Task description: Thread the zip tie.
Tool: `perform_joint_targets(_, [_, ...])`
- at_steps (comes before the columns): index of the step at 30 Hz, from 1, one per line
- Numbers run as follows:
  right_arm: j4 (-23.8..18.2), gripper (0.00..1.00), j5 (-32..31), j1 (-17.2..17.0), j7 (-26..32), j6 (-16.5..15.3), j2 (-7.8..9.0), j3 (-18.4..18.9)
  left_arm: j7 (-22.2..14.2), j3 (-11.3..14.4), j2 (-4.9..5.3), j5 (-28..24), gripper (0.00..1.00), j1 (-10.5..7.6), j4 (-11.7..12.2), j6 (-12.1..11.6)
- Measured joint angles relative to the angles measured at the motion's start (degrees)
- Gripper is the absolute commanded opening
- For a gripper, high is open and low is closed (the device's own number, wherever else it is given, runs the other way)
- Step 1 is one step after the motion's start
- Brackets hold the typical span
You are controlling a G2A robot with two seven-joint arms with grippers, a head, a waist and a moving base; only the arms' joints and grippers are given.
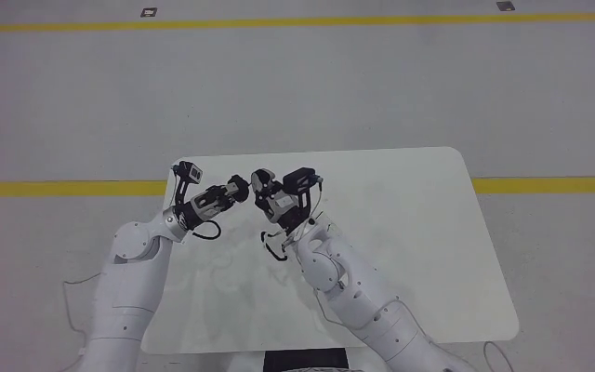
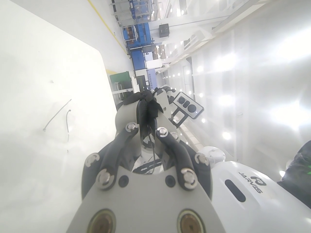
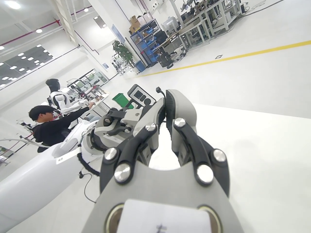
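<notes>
- While both arms meet above the white table (image 1: 418,242), left of the frame's centre, the left gripper (image 1: 238,190) has its fingers closed, seemingly pinching the thin tail of the black zip tie (image 3: 159,90).
- Just right of it, the right gripper (image 1: 261,183) is clamped on the tie, whose head pokes past its fingertips.
- The step in hand looks like alignment. Later, the tail must meet the head's slot squarely and push through.

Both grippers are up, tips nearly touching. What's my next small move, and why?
Probably open the right gripper to let go, keeping the left shut on the zip tie. Both are shut, tip to tip above the table; the head pokes out of the right grip, and I see no strand through it.
</notes>
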Motion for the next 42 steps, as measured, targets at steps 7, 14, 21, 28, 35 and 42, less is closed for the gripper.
perform_joint_targets(7, [-0.62,1.00,1.04,-0.57,-0.21,0.07,-0.06,0.20,0.41,-0.11,0.05,-0.66,0.00,0.21,-0.02,0.00])
perform_joint_targets(14, [-2.76,1.00,-1.52,-2.01,-1.76,-0.95,0.54,1.69,0.24,-0.59,0.24,-5.15,0.00,-0.28,2.15,0.14])
perform_joint_targets(21, [-4.45,1.00,-10.79,-3.96,-3.10,-3.83,2.02,3.86,-3.60,-0.47,0.73,-13.99,0.00,-2.24,5.35,7.73])
perform_joint_targets(28, [-4.29,1.00,-11.05,-4.08,-3.14,-3.68,2.06,3.95,-4.66,-0.40,1.08,-12.71,0.00,-3.28,5.24,7.67])
perform_joint_targets(35, [-4.27,1.00,-18.40,-3.47,-3.73,-2.75,2.56,3.39,-3.30,-0.14,1.15,-18.13,0.00,-2.72,5.55,14.76])
perform_joint_targets(42, [-3.41,1.00,-33.97,-2.64,-4.44,-1.85,3.42,1.83,-8.12,-0.88,2.09,-25.05,0.00,-2.58,7.27,28.67])
